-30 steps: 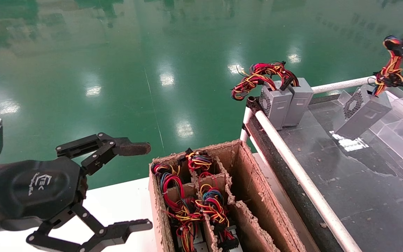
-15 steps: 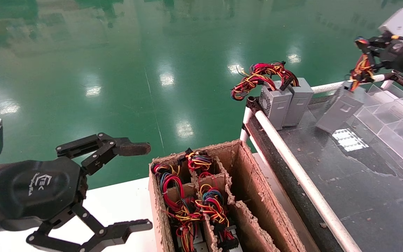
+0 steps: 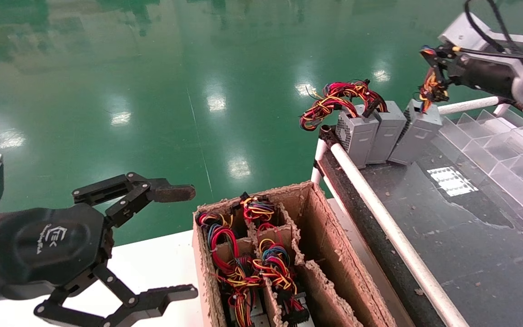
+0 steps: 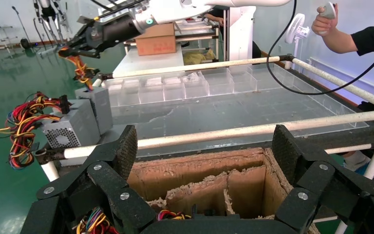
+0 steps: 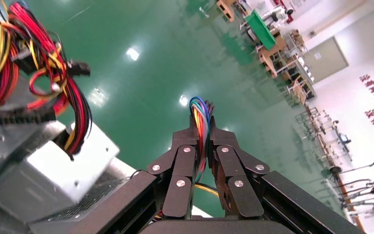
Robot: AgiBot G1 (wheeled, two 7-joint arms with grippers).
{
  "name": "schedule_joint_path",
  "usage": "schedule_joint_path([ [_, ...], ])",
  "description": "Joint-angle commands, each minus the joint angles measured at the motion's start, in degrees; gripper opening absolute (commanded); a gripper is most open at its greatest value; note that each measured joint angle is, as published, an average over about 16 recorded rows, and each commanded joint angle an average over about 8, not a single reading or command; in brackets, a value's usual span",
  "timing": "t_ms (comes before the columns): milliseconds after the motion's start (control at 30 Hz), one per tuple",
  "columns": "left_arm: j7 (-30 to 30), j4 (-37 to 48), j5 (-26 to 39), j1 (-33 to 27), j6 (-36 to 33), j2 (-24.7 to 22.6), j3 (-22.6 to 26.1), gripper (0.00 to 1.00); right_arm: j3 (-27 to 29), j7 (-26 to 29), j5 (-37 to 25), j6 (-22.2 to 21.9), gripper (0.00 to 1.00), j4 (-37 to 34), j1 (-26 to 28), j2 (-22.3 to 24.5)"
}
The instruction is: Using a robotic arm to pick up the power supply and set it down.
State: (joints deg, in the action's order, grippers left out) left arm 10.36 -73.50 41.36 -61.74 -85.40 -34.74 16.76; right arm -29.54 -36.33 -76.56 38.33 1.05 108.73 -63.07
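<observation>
Right gripper (image 3: 435, 61) is clenching the supply's (image 3: 416, 132) wires (image 3: 430, 88) — box tilting against two others (image 3: 370, 131); left gripper (image 3: 177, 240) is idling open.

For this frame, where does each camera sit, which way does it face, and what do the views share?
Head view: on the robot's head, looking forward and down at the cardboard box and conveyor table; the left hand sits low, the right hand far off.
Left wrist view: on the left wrist, facing across the box to the table; its own open fingers frame it.
Right wrist view: on the right wrist, looking along shut fingers pinching wires.
Shared: the power supply, standing beside two grey boxes, shows in head and left wrist views.
</observation>
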Motion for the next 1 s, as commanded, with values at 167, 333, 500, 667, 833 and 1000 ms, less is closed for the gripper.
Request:
schedule_joint_path([
  [167, 0.0, 0.0, 0.0, 0.0, 0.0, 0.0, 0.0, 1.00, -0.4, -1.5, -0.5, -1.8, 0.00, 0.3, 0.0, -2.5],
  [333, 0.0, 0.0, 0.0, 0.0, 0.0, 0.0, 0.0, 1.00, -0.8, -3.6, -1.2, -2.8, 0.00, 0.4, -0.8, -4.1],
  [500, 0.0, 0.0, 0.0, 0.0, 0.0, 0.0, 0.1, 1.00, -0.7, -5.1, -1.0, -3.3, 0.00, 0.3, -1.5, -4.7],
  [667, 0.0, 0.0, 0.0, 0.0, 0.0, 0.0, 0.1, 1.00, -0.3, -5.9, -0.4, -3.4, 0.48, 0.2, -1.9, -5.0],
  [833, 0.0, 0.0, -0.1, 0.0, 0.0, 0.0, 0.1, 1.00, 0.2, -6.4, 0.2, -3.3, 1.00, 0.0, -1.9, -5.0],
  [1000, -0.1, 0.0, -0.1, 0.0, 0.0, 0.0, 0.1, 1.00, 0.6, -6.7, 0.8, -3.1, 1.00, -0.3, -1.9, -4.7],
])
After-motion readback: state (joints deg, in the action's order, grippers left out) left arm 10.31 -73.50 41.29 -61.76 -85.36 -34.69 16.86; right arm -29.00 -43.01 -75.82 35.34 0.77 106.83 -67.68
